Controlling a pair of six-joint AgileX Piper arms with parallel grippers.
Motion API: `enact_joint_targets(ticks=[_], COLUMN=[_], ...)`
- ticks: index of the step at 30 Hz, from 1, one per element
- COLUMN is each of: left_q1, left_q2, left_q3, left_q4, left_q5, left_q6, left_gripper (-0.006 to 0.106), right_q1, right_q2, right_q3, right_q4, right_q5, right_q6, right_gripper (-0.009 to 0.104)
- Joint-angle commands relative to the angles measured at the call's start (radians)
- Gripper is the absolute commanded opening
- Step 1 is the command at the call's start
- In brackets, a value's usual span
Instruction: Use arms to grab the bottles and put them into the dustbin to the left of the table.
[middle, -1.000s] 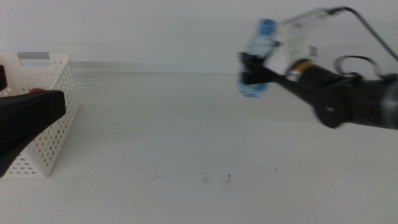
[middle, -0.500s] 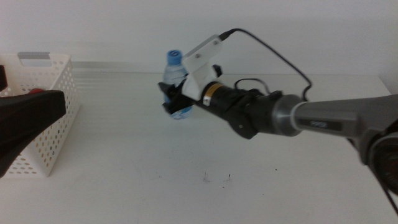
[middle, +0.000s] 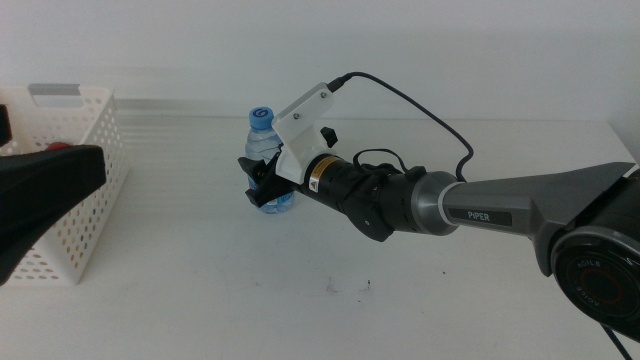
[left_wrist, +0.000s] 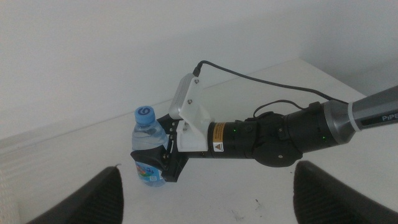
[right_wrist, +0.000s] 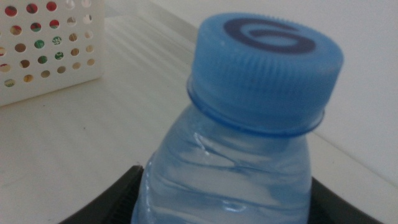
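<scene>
The left tool (middle: 40, 190) is waiting at the near left with its jaws spread wide, beside the dustbin (middle: 85, 190). Farther back, the right tool (middle: 262, 185) is reaching across the desk (middle: 300, 310) and pinching the upright water bottle (middle: 263, 150) around its body, well apart from the dustbin.
</scene>
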Motion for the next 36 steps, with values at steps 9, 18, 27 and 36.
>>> enact_joint_targets(ticks=[9, 18, 27, 36], left_q1=[-0.001, -0.001, -0.001, -0.001], left_q2=[-0.003, -0.003, -0.003, -0.003], left_q3=[0.003, 0.003, 0.003, 0.003], left_q4=[-0.001, -0.001, -0.001, -0.001], left_q5=[-0.013, -0.013, -0.013, -0.013], left_q6=[-0.005, -0.004, -0.001, -0.004], left_gripper=[0.094, 0.094, 0.094, 0.094], right_q1=[0.001, 0.001, 0.011, 0.128], right_q2=[-0.012, -0.057, -0.280, -0.726], right_q3=[-0.015, -0.004, 0.241, 0.550], right_q4=[0.001, 0.001, 0.001, 0.001], right_q5=[-0.012, 0.181, 0.202, 0.401], right_q6=[0.018, 0.169, 0.274, 0.274], right_gripper=[0.068, 0.082, 0.082, 0.082])
